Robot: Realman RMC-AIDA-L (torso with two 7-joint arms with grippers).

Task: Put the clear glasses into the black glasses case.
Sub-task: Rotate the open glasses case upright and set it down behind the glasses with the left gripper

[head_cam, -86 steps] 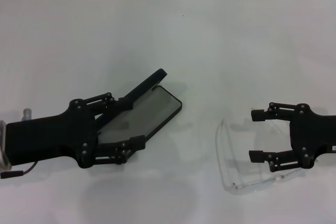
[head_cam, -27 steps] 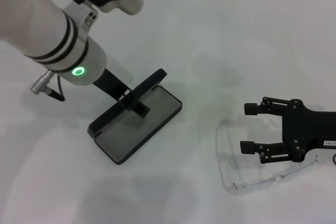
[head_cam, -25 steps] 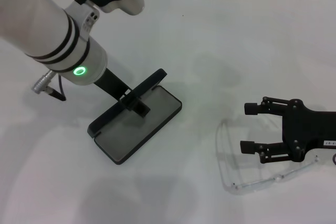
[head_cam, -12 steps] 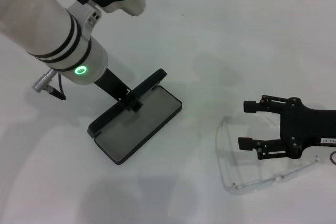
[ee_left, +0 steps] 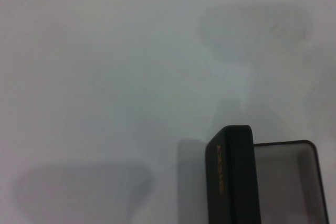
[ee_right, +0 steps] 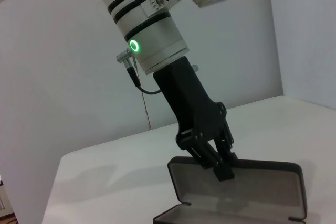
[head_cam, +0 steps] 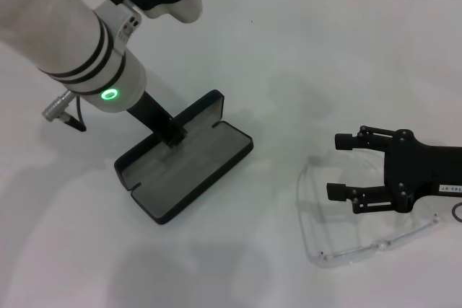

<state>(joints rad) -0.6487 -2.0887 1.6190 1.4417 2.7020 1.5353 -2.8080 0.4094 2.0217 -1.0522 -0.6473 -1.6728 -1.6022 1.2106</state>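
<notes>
The slim black rectangular glasses case point(head_cam: 184, 161) lies open on the white surface point(head_cam: 303, 55), grey lining up, with the left gripper point(head_cam: 174, 137) reaching down onto its hinged lid, jaws clenched on that lid. Well to the case's right lie the transparent plastic glasses point(head_cam: 339, 239), and the right gripper point(head_cam: 338, 166) hovers just above them with jaws released.
</notes>
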